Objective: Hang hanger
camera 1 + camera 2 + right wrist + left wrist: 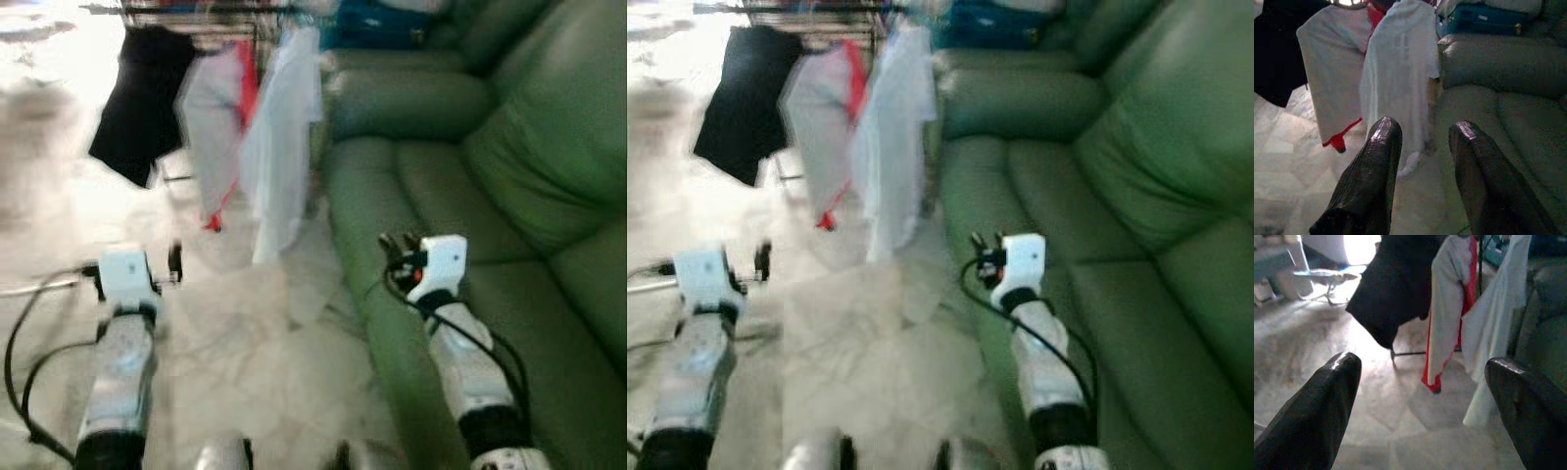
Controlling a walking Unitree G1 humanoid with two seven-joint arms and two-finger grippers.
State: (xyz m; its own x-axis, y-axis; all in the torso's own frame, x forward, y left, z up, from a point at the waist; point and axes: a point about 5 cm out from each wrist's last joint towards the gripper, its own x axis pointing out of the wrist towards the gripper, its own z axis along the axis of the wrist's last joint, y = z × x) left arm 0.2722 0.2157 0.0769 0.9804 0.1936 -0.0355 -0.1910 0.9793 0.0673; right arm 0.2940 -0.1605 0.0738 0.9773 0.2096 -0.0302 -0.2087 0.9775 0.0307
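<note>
Blurred view, left claw [1420, 406] spread wide and empty over pale tiled floor [245, 333], right claw [1422, 161] apart and empty beside green sofa [509, 176], black garment [142, 98], grey-red shirt [1449, 308] and white shirt [1400, 73] hanging from rack [196, 12] ahead, hangers too blurred to discern

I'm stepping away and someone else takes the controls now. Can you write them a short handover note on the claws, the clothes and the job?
Left claw: open, nothing held, out over the floor.
Right claw: open a little, nothing held, beside the front edge of the green sofa.
Job's things: a rack ahead carries a black garment, a grey and red garment and a white shirt. I cannot make out a loose hanger; the head views are blurred.
Done: nothing in hand.
Left: find the hanger, grip it, hang it on the rack.
</note>
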